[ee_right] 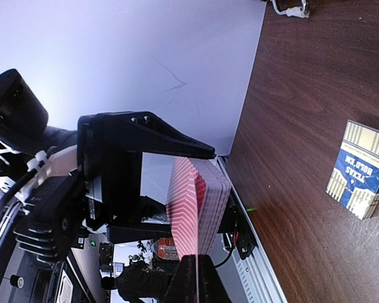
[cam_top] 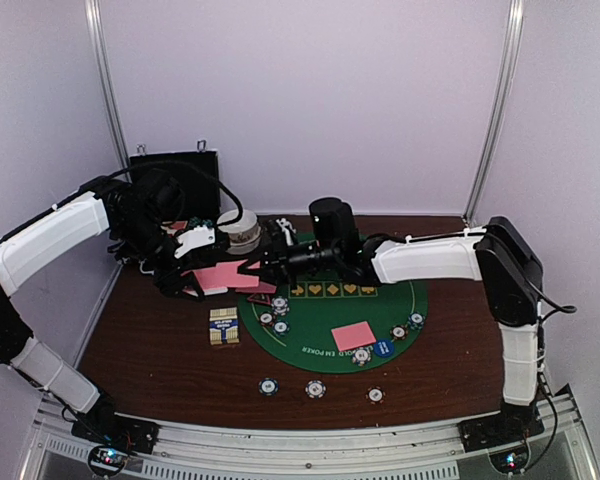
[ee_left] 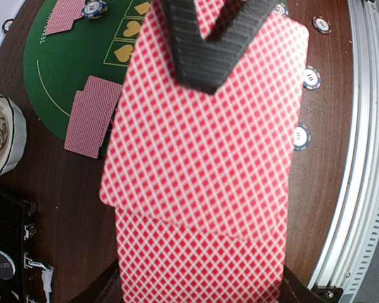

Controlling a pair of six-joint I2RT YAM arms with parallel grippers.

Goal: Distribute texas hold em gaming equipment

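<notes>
Left claw (cam_top: 208,280): recorded as clamped on the deck of pink-backed cards (ee_left: 202,265), which was held clear of the table (cam_top: 150,350), just left of the green mat (cam_top: 320,318) and beyond the card box (cam_top: 223,326).

Right claw (cam_top: 264,265): judged to be pinched on the top card (ee_left: 202,158) at the end farthest from the left claw (one ribbed finger (ee_left: 205,57) was seen lying over the card's back; its partner was hidden beneath). The top card was noted as skewed against the deck under it.

Relation governing the next move: the deck's long axis was found to run along the line between the two claws. A lengthwise draw toward the mat was therefore judged the likely way to free the card. The right claw was noted as the nearer to the mat.

Poses: the left arm was seen arched up the left side and folded inward. The right arm was raised at its elbow and stretched leftward across the mat's back edge.

Laid out: a pink card (cam_top: 352,335) on the mat, and three chips (cam_top: 315,388) in a row on the near table.
</notes>
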